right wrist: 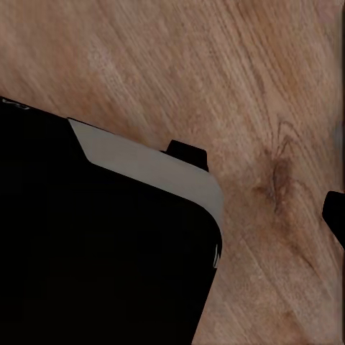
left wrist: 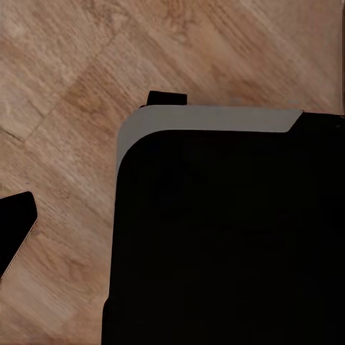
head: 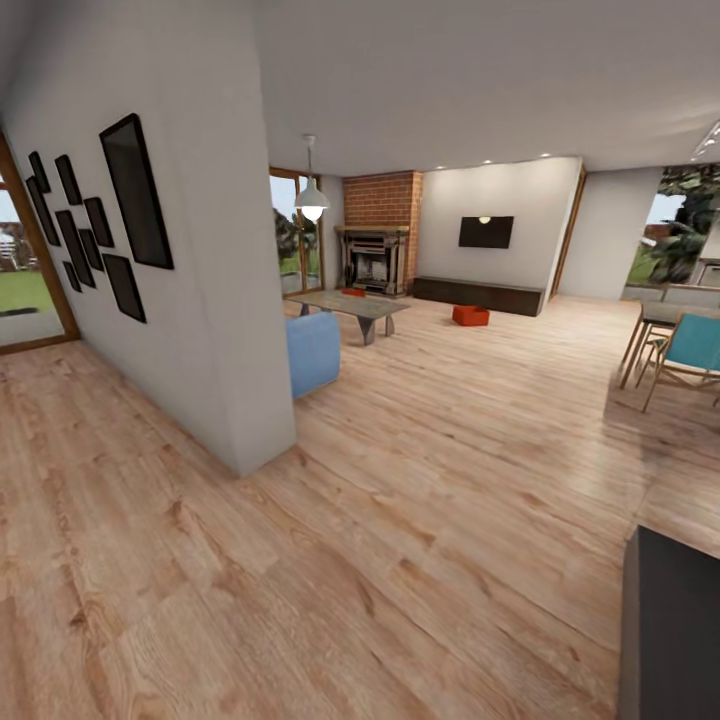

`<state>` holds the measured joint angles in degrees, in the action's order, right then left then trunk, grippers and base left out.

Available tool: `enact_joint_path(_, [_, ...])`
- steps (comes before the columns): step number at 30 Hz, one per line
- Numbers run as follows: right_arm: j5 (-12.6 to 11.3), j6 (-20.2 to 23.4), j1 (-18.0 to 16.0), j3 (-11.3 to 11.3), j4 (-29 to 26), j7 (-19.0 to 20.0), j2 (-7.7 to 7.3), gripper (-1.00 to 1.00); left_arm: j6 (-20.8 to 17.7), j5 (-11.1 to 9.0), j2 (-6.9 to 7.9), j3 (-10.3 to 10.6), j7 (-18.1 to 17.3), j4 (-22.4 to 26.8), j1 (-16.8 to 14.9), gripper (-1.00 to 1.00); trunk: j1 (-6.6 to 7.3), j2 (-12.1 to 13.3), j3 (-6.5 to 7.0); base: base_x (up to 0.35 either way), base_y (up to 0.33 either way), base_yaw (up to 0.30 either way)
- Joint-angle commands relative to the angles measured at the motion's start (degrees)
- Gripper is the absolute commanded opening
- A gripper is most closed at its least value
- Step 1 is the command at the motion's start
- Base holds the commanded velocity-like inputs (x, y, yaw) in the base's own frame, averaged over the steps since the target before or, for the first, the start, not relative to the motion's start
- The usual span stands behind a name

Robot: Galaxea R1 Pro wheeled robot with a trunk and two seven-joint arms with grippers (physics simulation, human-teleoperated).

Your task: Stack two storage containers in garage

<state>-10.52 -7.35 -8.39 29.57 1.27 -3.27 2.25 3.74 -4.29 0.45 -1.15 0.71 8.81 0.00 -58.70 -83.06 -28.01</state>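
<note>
Far across the living room, one orange-red storage container (head: 470, 316) sits on the wood-plank floor in front of the long dark cabinet (head: 478, 294). A second small orange-red shape (head: 353, 292), likely the other container, lies on the floor behind the grey coffee table (head: 350, 305) near the brick fireplace (head: 378, 245). The left gripper (left wrist: 172, 230) hangs over my black base; one fingertip (left wrist: 18, 228) shows far out at the frame's side. The right gripper (right wrist: 172, 215) likewise shows one fingertip (right wrist: 335, 215) at the edge. Both look spread open and hold nothing.
A white wall (head: 215, 300) with black picture frames juts out close on the left, a blue armchair (head: 313, 352) behind its corner. Dining chairs and a table (head: 680, 350) stand at the right. A dark block (head: 668, 630) sits at the lower right. Wood floor stretches ahead.
</note>
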Motion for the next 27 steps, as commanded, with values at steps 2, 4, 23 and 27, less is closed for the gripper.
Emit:
enact_joint_path(2, [-0.56,-0.29,-0.05,0.49,0.14,-0.1,0.04,1.0,0.09,-0.45,-0.01,-0.08,0.0,0.05,0.0,1.0,-0.03,-0.02,-0.05,0.323,0.0,0.0])
enact_joint_path(4, [-0.56,-0.28,-0.05,0.53,0.14,-0.09,0.04,1.0,0.1,-0.45,-0.01,-0.08,0.0,0.06,0.0,1.0,-0.03,-0.02,-0.05,0.323,0.0,0.0])
enact_joint_path(23, [-0.55,-0.3,-0.05,0.58,0.14,-0.08,0.05,1.0,0.12,-0.45,-0.01,-0.08,0.0,-0.02,0.0,1.0,-0.03,-0.02,-0.05,0.323,0.0,0.0])
enact_joint_path(27, [-0.56,-0.3,-0.05,0.58,0.14,-0.11,0.04,1.0,0.1,-0.45,-0.01,-0.08,0.0,0.03,0.0,1.0,-0.03,-0.02,-0.05,0.323,0.0,0.0])
